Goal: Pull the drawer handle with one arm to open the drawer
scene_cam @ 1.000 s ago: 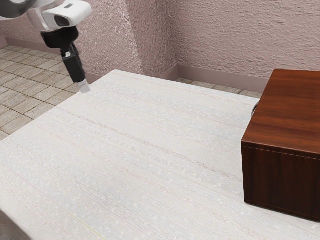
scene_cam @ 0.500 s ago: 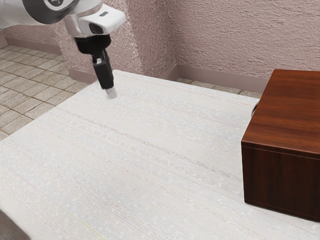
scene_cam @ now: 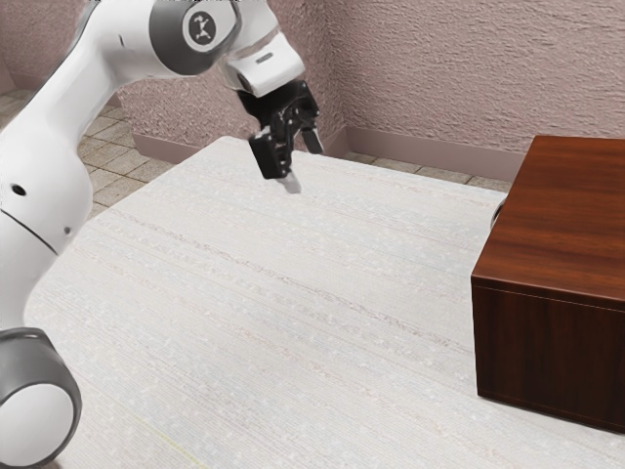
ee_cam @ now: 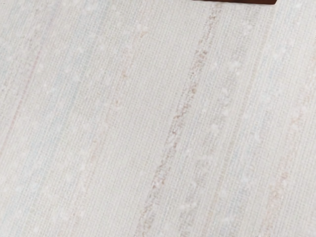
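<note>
Your pale wood-grain desk [scene_cam: 293,322] spreads across the scene, and the white arm [scene_cam: 59,166] arcs in from the exterior view's left over its far side. The dark brown drawer cabinet [scene_cam: 562,264] sits on the desk at the exterior view's right edge, with a curved metal handle peeking out at its left side. You'll see the claw [scene_cam: 301,164] hanging above the desk, fingers apart with nothing between them, well apart from the cabinet.
</note>
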Available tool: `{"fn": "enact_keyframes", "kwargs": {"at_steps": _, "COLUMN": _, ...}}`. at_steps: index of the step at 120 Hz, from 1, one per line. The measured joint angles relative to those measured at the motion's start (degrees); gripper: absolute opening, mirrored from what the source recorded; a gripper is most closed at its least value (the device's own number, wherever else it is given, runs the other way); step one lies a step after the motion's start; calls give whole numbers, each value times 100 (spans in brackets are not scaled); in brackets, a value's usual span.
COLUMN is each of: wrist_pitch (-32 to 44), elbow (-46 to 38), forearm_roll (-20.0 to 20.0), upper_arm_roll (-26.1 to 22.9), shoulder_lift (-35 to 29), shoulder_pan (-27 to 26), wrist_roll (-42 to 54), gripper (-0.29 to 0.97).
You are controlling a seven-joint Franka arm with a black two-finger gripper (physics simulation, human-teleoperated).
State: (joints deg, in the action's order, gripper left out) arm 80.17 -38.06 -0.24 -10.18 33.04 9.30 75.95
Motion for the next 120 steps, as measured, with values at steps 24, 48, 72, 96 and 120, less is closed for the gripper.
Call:
{"fn": "enact_keyframes", "kwargs": {"at_steps": 24, "wrist_pitch": 448, "elbow": -76, "forearm_roll": 11, "upper_arm_roll": -1017, "shoulder_lift": 332, "shoulder_pan": 323, "wrist_roll": 1513, "gripper": 68}}
{"fn": "enact_keyframes", "kwargs": {"at_steps": 48, "wrist_pitch": 1054, "elbow": -49, "forearm_roll": -33, "upper_arm_roll": -2232, "shoulder_lift": 671, "shoulder_pan": 674, "wrist_roll": 3470, "gripper": 67}}
{"fn": "enact_keyframes", "kwargs": {"at_steps": 72, "wrist_pitch": 1582, "elbow": -62, "forearm_roll": -145, "upper_arm_roll": -3291, "shoulder_lift": 991, "shoulder_pan": 1093, "wrist_roll": 5401, "gripper": 58}}
{"fn": "enact_keyframes", "kwargs": {"at_steps": 96, "wrist_pitch": 1898, "elbow": 148, "forearm_roll": -164, "upper_arm_roll": -3477, "shoulder_lift": 1418, "shoulder_pan": 1096, "wrist_roll": 6832, "gripper": 46}}
{"fn": "enact_keyframes", "kwargs": {"at_steps": 120, "wrist_pitch": 2071, "elbow": 246, "forearm_roll": -146, "upper_arm_roll": -3719, "shoulder_lift": 1715, "shoulder_pan": 1025, "wrist_roll": 7880, "gripper": 25}}
